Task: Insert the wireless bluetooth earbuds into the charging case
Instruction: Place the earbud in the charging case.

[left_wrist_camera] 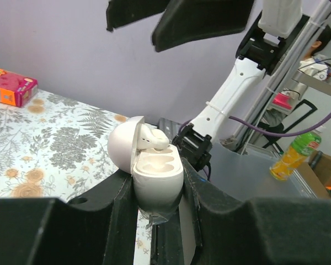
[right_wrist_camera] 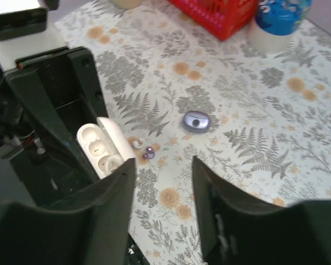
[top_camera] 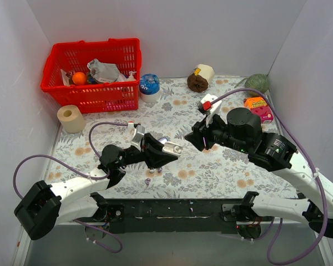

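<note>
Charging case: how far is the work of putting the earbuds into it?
Done: the open charging case sits clamped in the left pincer, and one earbud seems to lie inside, by the lid. In hand: the right pincer is open above it. Left: a tiny bit, probably the other earbud, lies on the table.

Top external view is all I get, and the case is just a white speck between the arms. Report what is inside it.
Observer: Left wrist view shows the charging case open, with one earbud lying by the lid. Both slots look empty.
Operator: Confirm the grip on it.
Observer: The left pincer is shut on the case's lower half, with the lid swung aside.
Operator: Check the other arm.
Observer: Right wrist view shows the right pincer open with nothing between its fingers.
</note>
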Controlling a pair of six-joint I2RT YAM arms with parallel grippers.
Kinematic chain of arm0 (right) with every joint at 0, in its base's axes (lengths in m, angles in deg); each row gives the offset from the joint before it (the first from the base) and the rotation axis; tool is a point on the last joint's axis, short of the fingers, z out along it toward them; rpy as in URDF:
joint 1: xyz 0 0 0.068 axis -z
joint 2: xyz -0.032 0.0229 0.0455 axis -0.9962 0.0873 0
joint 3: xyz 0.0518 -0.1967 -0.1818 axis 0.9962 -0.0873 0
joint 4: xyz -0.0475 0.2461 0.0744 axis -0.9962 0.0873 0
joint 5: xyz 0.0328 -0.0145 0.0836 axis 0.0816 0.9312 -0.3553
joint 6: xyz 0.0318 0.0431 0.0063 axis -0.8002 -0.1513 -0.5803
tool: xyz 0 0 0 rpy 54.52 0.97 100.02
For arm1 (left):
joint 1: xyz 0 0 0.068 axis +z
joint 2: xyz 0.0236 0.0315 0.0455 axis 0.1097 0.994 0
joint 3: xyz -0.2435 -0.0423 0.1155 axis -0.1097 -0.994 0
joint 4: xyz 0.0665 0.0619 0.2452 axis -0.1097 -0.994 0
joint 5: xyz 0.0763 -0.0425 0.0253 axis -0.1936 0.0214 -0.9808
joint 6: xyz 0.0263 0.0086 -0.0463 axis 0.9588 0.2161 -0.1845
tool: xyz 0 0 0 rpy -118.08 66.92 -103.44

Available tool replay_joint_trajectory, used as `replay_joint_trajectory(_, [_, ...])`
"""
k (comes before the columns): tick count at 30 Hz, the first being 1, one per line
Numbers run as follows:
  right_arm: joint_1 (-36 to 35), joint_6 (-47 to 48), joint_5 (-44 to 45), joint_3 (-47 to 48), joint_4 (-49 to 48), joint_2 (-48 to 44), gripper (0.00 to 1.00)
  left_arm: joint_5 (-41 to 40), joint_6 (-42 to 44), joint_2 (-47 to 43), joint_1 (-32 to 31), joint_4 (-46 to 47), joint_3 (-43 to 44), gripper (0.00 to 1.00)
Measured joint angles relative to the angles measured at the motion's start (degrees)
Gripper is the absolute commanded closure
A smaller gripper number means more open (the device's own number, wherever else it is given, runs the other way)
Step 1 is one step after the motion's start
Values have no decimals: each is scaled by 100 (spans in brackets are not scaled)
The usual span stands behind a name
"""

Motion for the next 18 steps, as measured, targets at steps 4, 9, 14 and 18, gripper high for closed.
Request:
replay_joint_trajectory(4, [-682, 68, 1711, 540, 396, 365, 34, -271, 149, -61, 0, -136, 0, 100])
replay_joint_trajectory(9, [-1036, 140, 3847, 1412, 789, 1169, 17, -474, 247, -179, 0, -216, -2, 100])
replay_joint_trajectory(14, [-1001, 699, 4175, 774, -85, 756, 7, -619, 306, -407, 0, -293, -52, 100])
replay_joint_trajectory(18, [-1001, 896, 3781, 1099, 26, 656, 5, -730, 356, -640, 0, -492, -63, 100])
